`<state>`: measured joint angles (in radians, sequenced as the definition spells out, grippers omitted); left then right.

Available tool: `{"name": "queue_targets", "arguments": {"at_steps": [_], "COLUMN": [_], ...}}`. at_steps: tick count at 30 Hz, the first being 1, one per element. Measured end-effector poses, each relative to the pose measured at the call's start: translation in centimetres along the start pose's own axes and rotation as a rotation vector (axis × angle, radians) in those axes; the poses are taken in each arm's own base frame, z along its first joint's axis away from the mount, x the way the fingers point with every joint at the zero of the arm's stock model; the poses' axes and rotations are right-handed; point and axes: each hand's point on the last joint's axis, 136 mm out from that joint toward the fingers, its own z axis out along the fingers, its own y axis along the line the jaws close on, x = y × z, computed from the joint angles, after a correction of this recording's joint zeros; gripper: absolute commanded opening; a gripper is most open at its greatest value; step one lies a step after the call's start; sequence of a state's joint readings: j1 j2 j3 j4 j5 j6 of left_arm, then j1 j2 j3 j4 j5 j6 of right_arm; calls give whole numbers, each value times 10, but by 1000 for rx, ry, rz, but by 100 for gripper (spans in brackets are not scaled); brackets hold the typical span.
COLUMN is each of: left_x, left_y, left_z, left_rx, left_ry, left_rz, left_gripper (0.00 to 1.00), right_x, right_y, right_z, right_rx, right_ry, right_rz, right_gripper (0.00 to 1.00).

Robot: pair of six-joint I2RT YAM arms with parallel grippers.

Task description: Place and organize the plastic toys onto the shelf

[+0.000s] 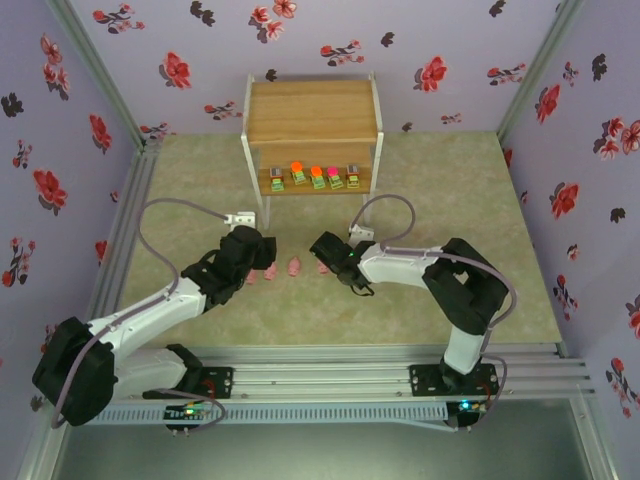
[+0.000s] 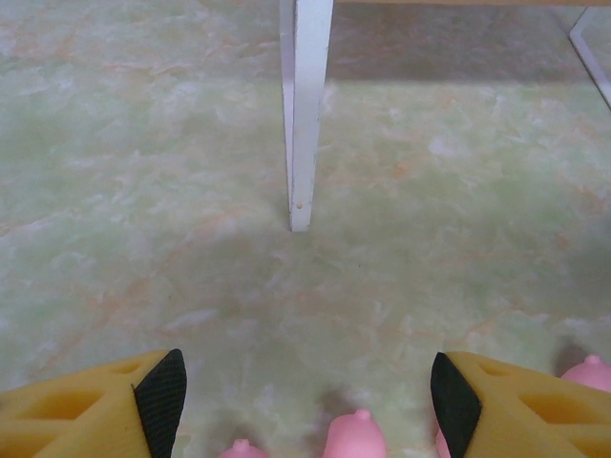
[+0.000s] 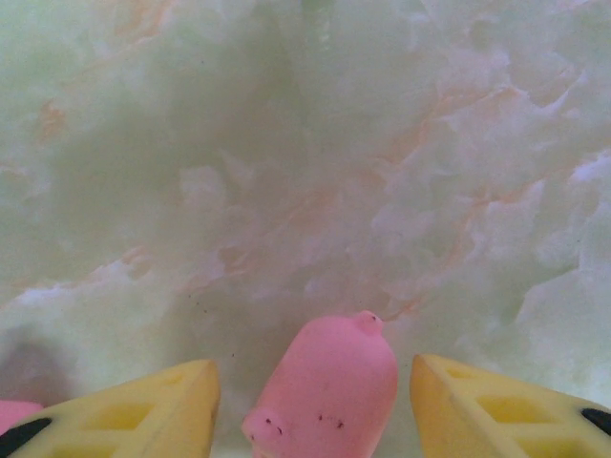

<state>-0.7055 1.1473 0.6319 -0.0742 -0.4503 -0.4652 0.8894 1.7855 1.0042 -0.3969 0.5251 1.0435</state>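
- Pig (image 3: 329, 391) lies on the green marbled surface (image 3: 286, 143), between the right fingers (image 3: 143, 410). The fingers stand apart, one on each side, with a thin gap at both flanks, so they are not clamped on it.
- Right wrist view gives its lie. The long axis runs near to far and leans slightly right, with a small nub at the far tip and dark specks on the near end. I cannot tell which end is the face.
- Top view loses that detail. There the pig (image 1: 322, 268) is a pink spot at the tip of the right arm, mid-surface and near of the shelf (image 1: 312, 110).
- More pink pigs (image 1: 293, 267) lie in a loose row to its left, running toward the left arm.
- Left fingers (image 2: 105, 410) are wide apart and hold nothing.
- Left wrist view shows rounded pink tops at its bottom edge. Two sit between the fingers and one is just outside the right finger.
- A white shelf leg (image 2: 301, 114) stands upright on the surface, far of them.
- The shelf is at far centre, by the flowered wall.
- Five blocks (image 1: 317, 177) sit in a left-to-right row on the lower board, tops orange, pink and grey.
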Motion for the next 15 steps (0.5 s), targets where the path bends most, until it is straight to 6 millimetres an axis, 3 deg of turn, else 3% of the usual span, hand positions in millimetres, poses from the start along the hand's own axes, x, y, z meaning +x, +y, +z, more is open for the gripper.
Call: {"name": "queue_targets", "arguments": {"at_steps": [15], "left_x": [0], "left_y": [1], "left_z": [1], "left_rx": [1], "left_ry": [4], "left_rz": [-4], "left_gripper": [72], "right_x": [4], "right_y": [8], "right_z": [10], "right_rx": [10], "right_ry": [16], "right_rz": [-4], "right_gripper": [20]}}
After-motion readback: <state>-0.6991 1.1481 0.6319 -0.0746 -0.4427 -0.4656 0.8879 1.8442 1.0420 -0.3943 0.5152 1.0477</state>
